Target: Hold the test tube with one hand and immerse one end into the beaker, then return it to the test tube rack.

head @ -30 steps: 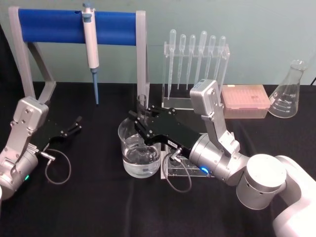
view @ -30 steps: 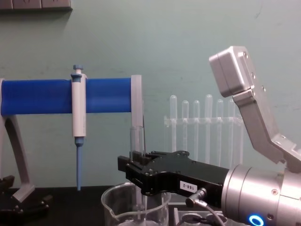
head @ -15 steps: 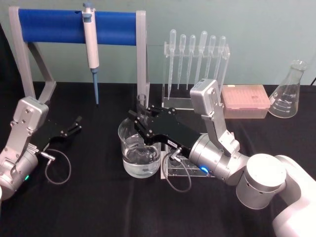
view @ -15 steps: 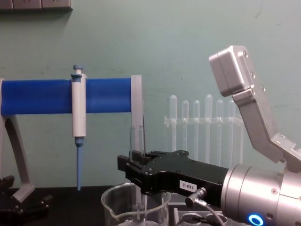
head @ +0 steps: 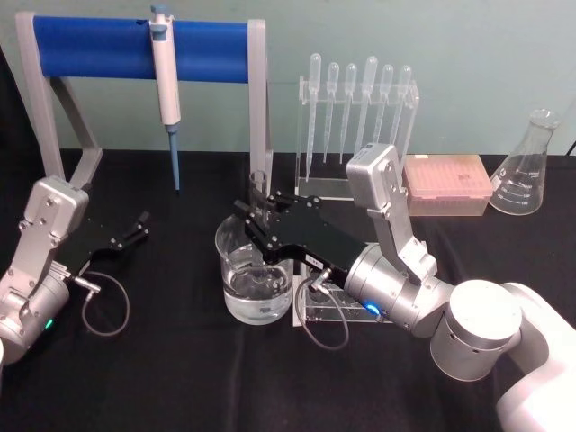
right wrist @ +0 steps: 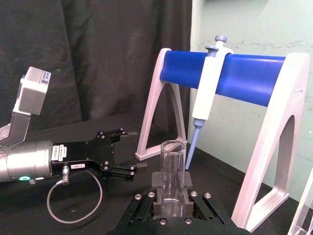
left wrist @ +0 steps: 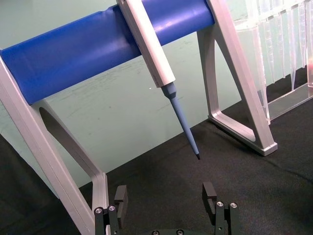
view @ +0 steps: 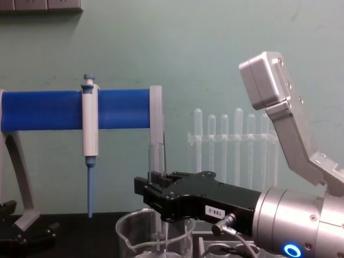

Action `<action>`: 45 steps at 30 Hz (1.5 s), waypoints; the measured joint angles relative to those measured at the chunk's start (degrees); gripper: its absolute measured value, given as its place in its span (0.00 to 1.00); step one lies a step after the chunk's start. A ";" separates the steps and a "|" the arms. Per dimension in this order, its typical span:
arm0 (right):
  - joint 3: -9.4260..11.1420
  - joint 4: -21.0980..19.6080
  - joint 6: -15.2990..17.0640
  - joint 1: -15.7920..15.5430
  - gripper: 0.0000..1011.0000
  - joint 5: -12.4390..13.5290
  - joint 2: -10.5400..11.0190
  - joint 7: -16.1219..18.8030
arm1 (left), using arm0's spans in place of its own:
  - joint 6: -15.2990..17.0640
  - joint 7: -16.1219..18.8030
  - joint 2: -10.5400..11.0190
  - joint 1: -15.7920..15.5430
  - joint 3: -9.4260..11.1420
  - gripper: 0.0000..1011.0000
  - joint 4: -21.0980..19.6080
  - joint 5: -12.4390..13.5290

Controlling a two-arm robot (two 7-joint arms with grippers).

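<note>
The test tube (head: 259,185) stands upright over the beaker (head: 236,241), and its lower end reaches down inside toward the water. My right gripper (head: 262,222) is shut on the test tube at mid-height, right above the beaker's rim. From the chest, the test tube (view: 156,157) rises out of the right gripper (view: 157,185) above the beaker (view: 128,239). The right wrist view has the test tube (right wrist: 172,169) clamped between the fingers of the right gripper (right wrist: 172,196). My left gripper (head: 135,230) is parked on the table at the left, open and holding nothing; it appears too as the left gripper (left wrist: 165,196).
A blue-and-white pipettor (head: 166,85) hangs on the blue-barred stand (head: 99,47) behind the beaker. A rack of plastic pipettes (head: 358,108), a pink tip box (head: 445,183) and a conical flask (head: 529,166) stand at the back right. A clear rack (head: 328,310) lies under my right wrist.
</note>
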 joint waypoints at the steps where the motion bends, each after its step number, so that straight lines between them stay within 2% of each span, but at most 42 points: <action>1: 0.00 0.00 0.00 0.00 0.22 0.01 0.00 0.00 | 0.00 0.00 0.00 0.00 0.00 0.99 0.00 0.00; 45: 0.00 0.00 0.00 0.00 0.22 0.01 0.00 0.00 | 0.00 0.00 0.00 0.00 0.00 0.99 0.00 0.00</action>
